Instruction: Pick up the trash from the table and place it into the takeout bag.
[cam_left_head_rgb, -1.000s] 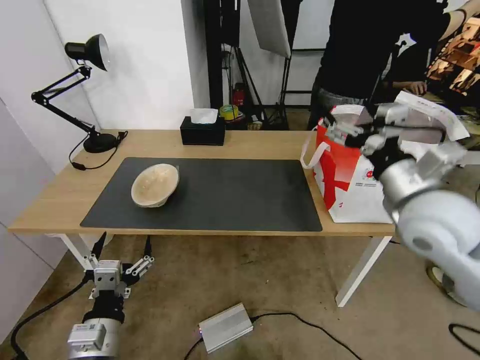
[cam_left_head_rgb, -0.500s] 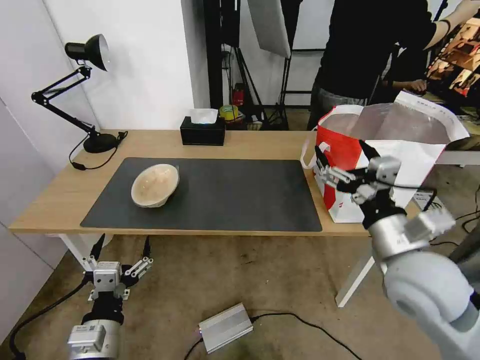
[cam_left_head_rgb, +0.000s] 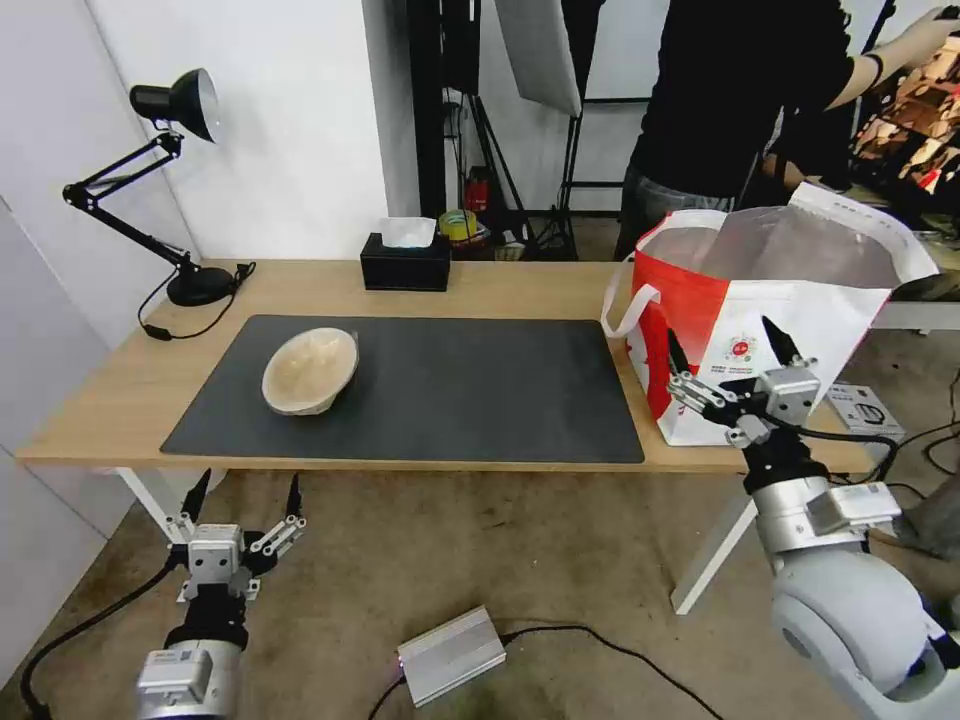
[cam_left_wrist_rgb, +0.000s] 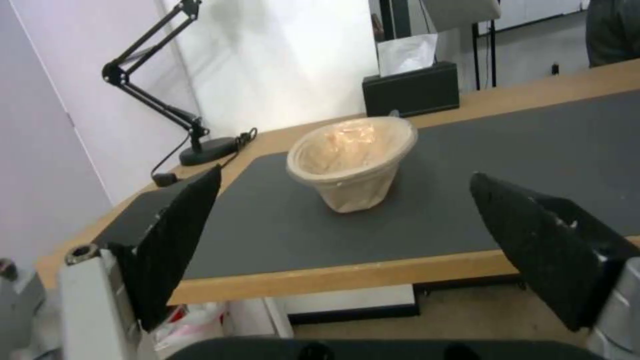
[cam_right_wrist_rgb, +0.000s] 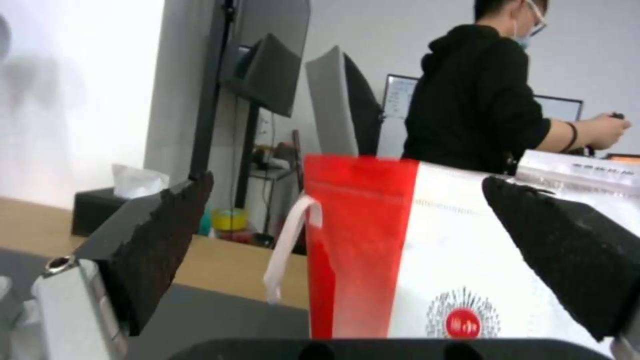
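Observation:
A tan paper-pulp bowl (cam_left_head_rgb: 310, 370) lies tilted on the dark grey mat (cam_left_head_rgb: 480, 390) at the left of the light-wood table (cam_left_head_rgb: 480, 290). The same bowl (cam_left_wrist_rgb: 350, 160) appears ahead of my left gripper (cam_left_wrist_rgb: 345, 174), which stands open and empty. That left gripper (cam_left_head_rgb: 248, 483) is held in front of the table's front edge. The white takeout bag (cam_left_head_rgb: 740, 300) with its red side panel stands open at the table's right end. My right gripper (cam_left_head_rgb: 722, 340) is open and empty just in front of the bag (cam_right_wrist_rgb: 400, 250), near the table's front edge.
A black desk lamp (cam_left_head_rgb: 170, 180) stands at the back left and a black tissue box (cam_left_head_rgb: 405, 262) at the back middle. A silver box (cam_left_head_rgb: 450, 655) with a cable lies on the floor. A small white box (cam_left_head_rgb: 865, 408) sits right of the bag. A person (cam_left_head_rgb: 730, 100) stands behind it.
My right arm has come down from over the bag's mouth to its front face, near the table's front edge, fingers open. The left arm and bowl have not moved.

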